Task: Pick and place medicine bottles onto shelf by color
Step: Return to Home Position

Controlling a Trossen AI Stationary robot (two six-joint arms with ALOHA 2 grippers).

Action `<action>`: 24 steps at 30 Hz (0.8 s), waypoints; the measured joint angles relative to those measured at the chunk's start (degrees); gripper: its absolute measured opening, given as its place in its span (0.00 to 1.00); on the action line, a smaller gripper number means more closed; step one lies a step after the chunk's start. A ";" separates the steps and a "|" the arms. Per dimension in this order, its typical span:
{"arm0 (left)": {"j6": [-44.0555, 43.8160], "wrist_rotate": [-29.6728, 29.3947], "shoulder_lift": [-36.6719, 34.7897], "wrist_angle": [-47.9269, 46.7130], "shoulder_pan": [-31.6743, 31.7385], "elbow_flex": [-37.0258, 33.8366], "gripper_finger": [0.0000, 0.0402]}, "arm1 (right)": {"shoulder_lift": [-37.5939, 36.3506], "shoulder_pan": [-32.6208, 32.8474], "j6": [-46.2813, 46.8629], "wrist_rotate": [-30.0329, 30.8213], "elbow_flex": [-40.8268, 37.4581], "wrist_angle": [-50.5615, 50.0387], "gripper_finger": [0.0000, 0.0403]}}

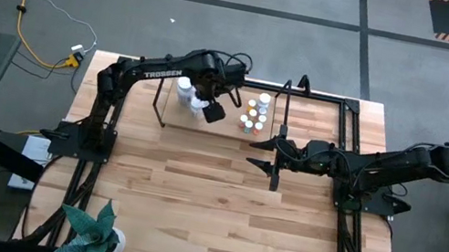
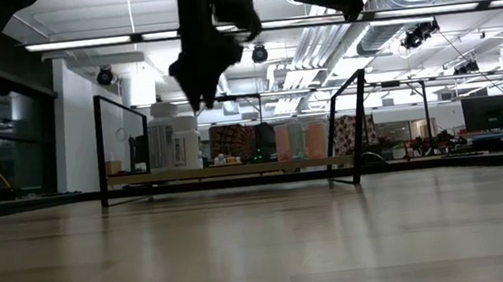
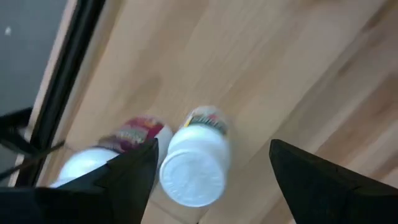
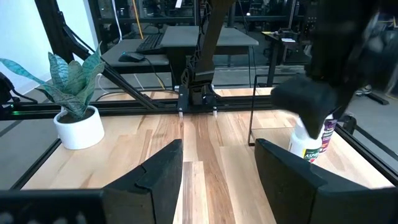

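The shelf [image 1: 225, 131] [image 2: 236, 169], a light-wood board in black tube hoops, stands at the table's far middle. On its left part stand two white medicine bottles [image 1: 184, 91] [image 2: 175, 138], upright on their bases. Several tiny bottles [image 1: 254, 115] with white tops stand on its right part. My left gripper [image 1: 212, 108] [image 3: 211, 180] hangs open, pointing down just above the nearer white bottle [image 3: 196, 165]; its fingers stand on either side of the cap without touching it. A second white bottle [image 3: 93, 165] stands beside it. My right gripper [image 1: 275, 154] [image 4: 217, 180] waits open, level, near the shelf's front right.
A green spiky plant [image 1: 95, 228] [image 4: 74, 93] in a white pot stands at the table's near left corner. Bare wooden tabletop [image 1: 219, 209] lies between the shelf and the near edge. The shelf's black hoops [image 2: 355, 129] rise at both ends of the board.
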 joint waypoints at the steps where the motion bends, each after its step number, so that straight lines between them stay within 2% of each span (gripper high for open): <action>1: -0.04 0.35 0.00 -0.05 -0.20 1.48 0.74 | 0.00 0.00 0.00 -0.02 0.00 0.00 0.48; 6: -1.08 0.46 -1.24 0.25 -1.67 6.68 0.74 | 0.00 0.00 0.00 -0.01 0.00 -0.17 0.48; 11: -0.26 0.58 -8.62 12.18 -5.36 1.28 0.74 | 0.00 0.00 0.00 0.00 0.00 -1.84 0.48; 16: 0.25 -0.26 -20.65 29.52 -10.78 -12.64 0.74 | 0.00 0.00 0.00 -0.02 0.00 -2.58 0.48; 20: 2.49 -2.99 -32.21 45.88 -16.38 -28.20 0.74 | 0.00 0.02 0.00 0.00 0.00 -2.48 0.48; 24: 4.04 -3.34 -43.72 62.64 -22.10 -44.88 0.74 | 0.01 0.02 0.00 0.49 0.00 -1.65 0.48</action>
